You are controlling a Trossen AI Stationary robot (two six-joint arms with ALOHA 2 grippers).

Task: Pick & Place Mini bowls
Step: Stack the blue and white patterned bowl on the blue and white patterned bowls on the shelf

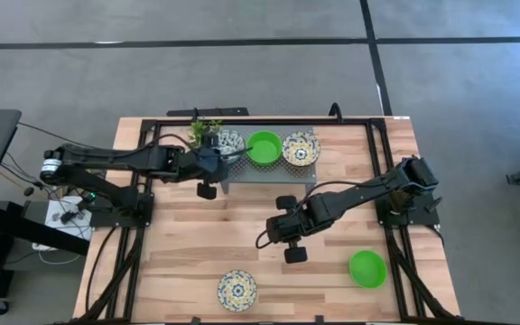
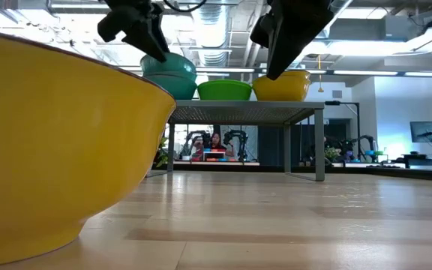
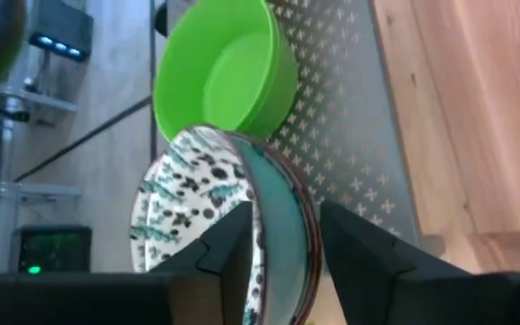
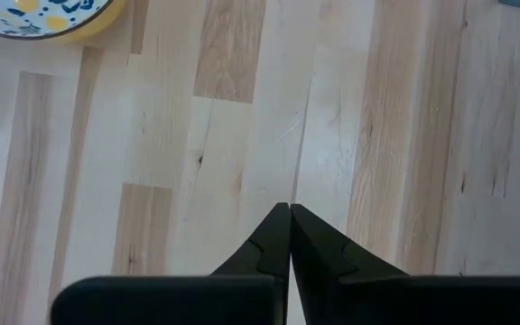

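Four mini bowls sit on the grey perforated stand (image 1: 269, 171) at the table's far side: a teal-sided bowl with a white patterned inside (image 1: 230, 142) (image 3: 197, 199), stacked on another teal one, a plain green one (image 1: 263, 147) (image 3: 228, 68) and a yellow floral one (image 1: 301, 149). My left gripper (image 1: 225, 156) (image 3: 283, 230) is at the upper teal bowl and part open. Another green bowl (image 1: 366, 268) and a yellow-sided floral bowl (image 1: 236, 289) (image 2: 51, 150) rest on the table near its near edge. My right gripper (image 1: 284, 229) (image 4: 289, 212) hangs shut over bare table. My left gripper straddles the upper teal bowl's rim (image 3: 283, 194) on the side away from the green bowl, one finger (image 3: 228, 244) inside the bowl and one (image 3: 359, 253) outside its wall. It comes from the table's left, slanting down.
A small green plant sprig (image 1: 204, 129) stands just behind the left gripper. The black frame rails (image 1: 269, 120) border the table. Bare wood lies between the stand and the two bowls near the near edge. People (image 2: 208, 146) sit far behind the table in the room.
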